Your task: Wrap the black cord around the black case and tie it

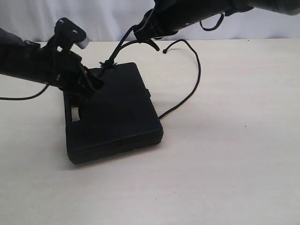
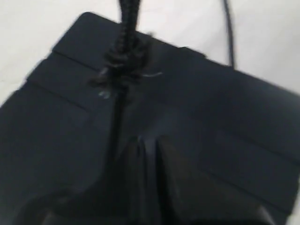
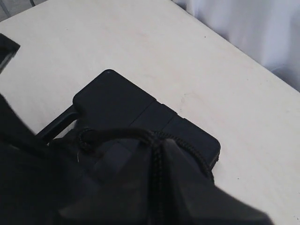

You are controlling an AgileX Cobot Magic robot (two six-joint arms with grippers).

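Observation:
The black case (image 1: 115, 117) lies flat on the table with its handle slot toward the left arm. The black cord (image 1: 194, 79) makes a frayed knot (image 1: 108, 64) on the case's far top edge, and two strands rise from it to my right gripper (image 1: 149, 40), which is shut on the cord above the case. The cord then loops over the table and runs under the case's right side. In the right wrist view the cord (image 3: 157, 164) is pinched between the fingers of the right gripper (image 3: 157, 140). My left gripper (image 1: 97, 80) (image 2: 149, 139) is shut, low on the case (image 2: 225, 140) just short of the knot (image 2: 121, 70).
The cord's loose knotted end (image 1: 164, 51) hangs beside the right gripper. A thin black robot cable (image 1: 23, 97) trails on the table under the left arm. A white cloth backdrop (image 1: 117, 18) stands behind the table's far edge.

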